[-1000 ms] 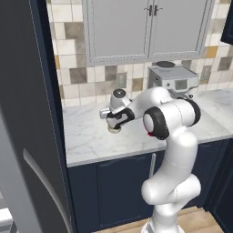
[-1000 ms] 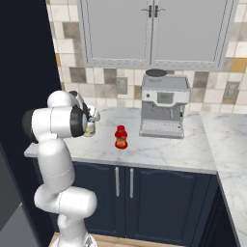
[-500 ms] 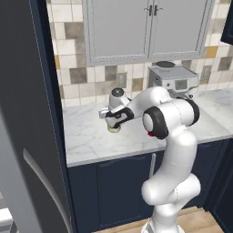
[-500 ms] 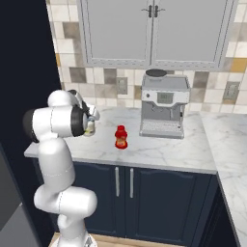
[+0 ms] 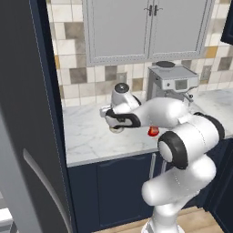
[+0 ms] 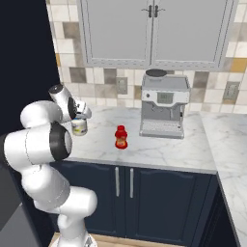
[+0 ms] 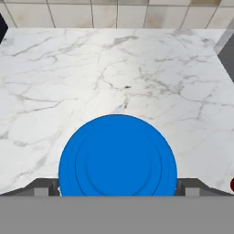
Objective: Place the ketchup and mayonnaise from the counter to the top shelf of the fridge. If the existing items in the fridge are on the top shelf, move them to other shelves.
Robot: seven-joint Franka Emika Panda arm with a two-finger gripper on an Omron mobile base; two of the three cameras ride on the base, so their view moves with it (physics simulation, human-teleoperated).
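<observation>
Above the counter (image 6: 159, 149), the mayonnaise (image 6: 79, 127) is held upright beside the fridge (image 5: 27, 113), with the ketchup (image 6: 121, 137) near it. The gripper (image 7: 117, 189) sits around the blue lid, fingers on either side, holding the jar. Keep hold of the jar and carry it on to the fridge.

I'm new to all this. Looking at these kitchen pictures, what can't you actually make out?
- Mayonnaise: in the hand view its blue lid hides the body; in the left base view the arm covers most of it.
- Ketchup: in the left base view the arm hides all but a red sliver.
- Fridge: interior and shelves hidden behind its dark door.
- Tool: where its fingertips touch the jar is too small to tell.
</observation>
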